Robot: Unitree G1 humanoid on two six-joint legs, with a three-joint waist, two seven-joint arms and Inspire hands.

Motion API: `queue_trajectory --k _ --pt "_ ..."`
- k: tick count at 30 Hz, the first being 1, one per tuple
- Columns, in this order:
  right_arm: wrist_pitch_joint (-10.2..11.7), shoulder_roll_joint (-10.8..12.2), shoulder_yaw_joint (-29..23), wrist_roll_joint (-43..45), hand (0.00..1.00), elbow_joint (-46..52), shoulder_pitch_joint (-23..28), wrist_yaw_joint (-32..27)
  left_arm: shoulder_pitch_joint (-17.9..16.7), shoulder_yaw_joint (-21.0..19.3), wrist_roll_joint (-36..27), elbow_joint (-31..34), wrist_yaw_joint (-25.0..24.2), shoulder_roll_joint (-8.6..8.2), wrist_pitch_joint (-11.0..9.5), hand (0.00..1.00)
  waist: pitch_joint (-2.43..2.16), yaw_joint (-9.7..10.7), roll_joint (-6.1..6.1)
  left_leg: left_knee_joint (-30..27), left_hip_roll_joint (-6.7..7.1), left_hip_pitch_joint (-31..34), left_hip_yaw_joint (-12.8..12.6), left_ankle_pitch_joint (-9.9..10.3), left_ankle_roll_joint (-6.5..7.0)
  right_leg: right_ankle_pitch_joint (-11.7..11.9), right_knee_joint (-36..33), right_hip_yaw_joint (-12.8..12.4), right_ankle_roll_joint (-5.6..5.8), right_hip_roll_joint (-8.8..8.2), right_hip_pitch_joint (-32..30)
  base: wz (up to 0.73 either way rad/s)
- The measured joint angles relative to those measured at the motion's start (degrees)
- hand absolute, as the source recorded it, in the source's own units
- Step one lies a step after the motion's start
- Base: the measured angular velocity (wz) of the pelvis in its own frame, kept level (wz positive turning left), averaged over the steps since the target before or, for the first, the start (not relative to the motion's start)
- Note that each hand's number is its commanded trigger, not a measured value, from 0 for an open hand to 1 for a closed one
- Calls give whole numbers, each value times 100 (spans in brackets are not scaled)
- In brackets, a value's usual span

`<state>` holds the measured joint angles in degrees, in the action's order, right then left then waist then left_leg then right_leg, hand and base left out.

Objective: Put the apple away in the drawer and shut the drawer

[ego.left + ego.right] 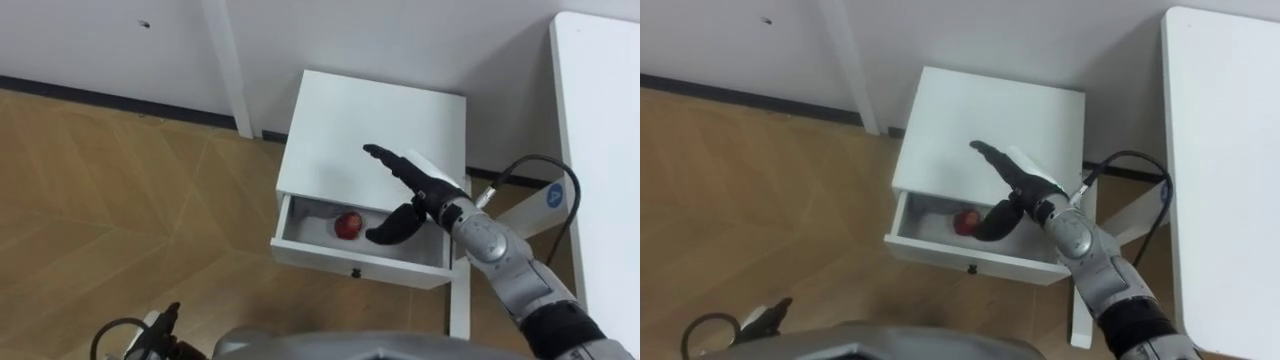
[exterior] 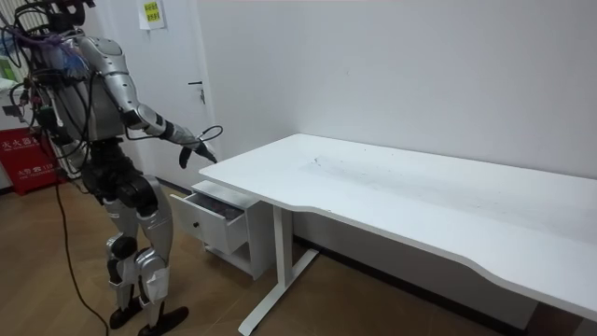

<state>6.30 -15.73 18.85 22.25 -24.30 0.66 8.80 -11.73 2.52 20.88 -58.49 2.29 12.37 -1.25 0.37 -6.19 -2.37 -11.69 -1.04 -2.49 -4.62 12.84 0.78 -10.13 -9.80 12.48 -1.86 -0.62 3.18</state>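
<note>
Far to the left of the reaching fingers, low at the view's edge, we see the left hand [image 1: 160,325] hanging by the floor; we cannot tell its state. Moving right, the white cabinet [image 1: 380,125] stands against the wall with its drawer [image 1: 360,262] pulled open toward us. The red apple [image 1: 347,225] lies inside the drawer, just left of the thumb's tip and below it, touching no hand. Next comes the right hand [image 1: 428,192], hovering over the drawer's right half. Its fingers [image 1: 385,157] are straight and spread, released and holding nothing, and they point away over the cabinet top. The thumb hangs down toward the drawer's inside. Right of the fingers runs the white desk [image 1: 600,150].

We judge the apple placed and the closing left to do. The drawer front lies below the fingers and on our side of them, so the nearer right hand must drop in front of it and push toward the wall.
</note>
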Motion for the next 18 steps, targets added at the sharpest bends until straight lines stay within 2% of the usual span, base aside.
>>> queue_trajectory --k 5,8,10,11,12,13,14,15,16,17,18 --pt "5 12 -115 -421 0 -525 68 -205 -94 1 -9 -3 237 -43 38 0 7 19 12 1 2 -36 -1 0 0 0 12 18 0 -8 71 0" --pt "82 208 -644 -524 0 -1315 137 -486 -194 -142 -5 -105 258 -86 46 0 -6 149 32 -27 11 -83 -3 4 4 -9 -35 28 14 -26 102 6" --pt "66 237 -1065 -635 0 -1852 268 -668 -198 -327 1 -113 269 -144 48 0 -2 276 51 -182 90 3 -22 47 67 -117 -344 105 95 -116 2 21" --pt "40 208 -1437 -751 0 -2171 448 -816 -182 -431 -1 -143 269 -195 48 0 -27 341 115 -259 108 43 -159 104 154 -244 -947 119 236 -225 -274 35" --pt "-9 172 -1819 -910 0 -2386 649 -994 -167 -473 -29 -174 270 -214 37 0 -33 447 171 -295 169 74 -245 113 183 -287 -2008 63 311 -415 -761 34" --pt "-6 153 -1951 -960 0 -2508 723 -1090 -154 -476 -32 -200 271 -201 35 0 -31 475 170 -306 224 79 -340 105 222 -252 -2575 -8 349 -502 -1048 28" --pt "-1 97 -2187 -1024 0 -2894 798 -1262 -79 -502 -20 -333 272 -165 31 0 -39 521 157 -351 353 79 -423 120 325 96 -3692 -257 424 -705 -1699 9" --pt "10 22 -2364 -1026 0 -3242 859 -1396 0 -585 4 -422 273 -167 14 0 -32 591 217 -604 365 140 -462 186 449 957 -4652 -477 469 -800 -2374 0" --pt "16 -2 -2469 -1046 0 -3380 888 -1430 36 -632 4 -495 274 -167 -31 0 -41 594 306 -728 275 196 -464 225 509 1608 -5040 -591 538 -790 -2712 -14" --pt "33 -25 -2519 -1177 0 -3614 909 -1507 100 -703 -10 -637 310 -99 -107 0 7 613 450 -907 196 266 -500 344 619 2056 -6245 -787 471 -773 -3468 -20" --pt "33 -23 -2510 -1300 0 -3742 958 -1513 116 -768 -18 -755 354 -23 -109 0 33 642 482 -1145 146 373 -521 420 689 1592 -7812 -882 383 -760 -4164 -20"
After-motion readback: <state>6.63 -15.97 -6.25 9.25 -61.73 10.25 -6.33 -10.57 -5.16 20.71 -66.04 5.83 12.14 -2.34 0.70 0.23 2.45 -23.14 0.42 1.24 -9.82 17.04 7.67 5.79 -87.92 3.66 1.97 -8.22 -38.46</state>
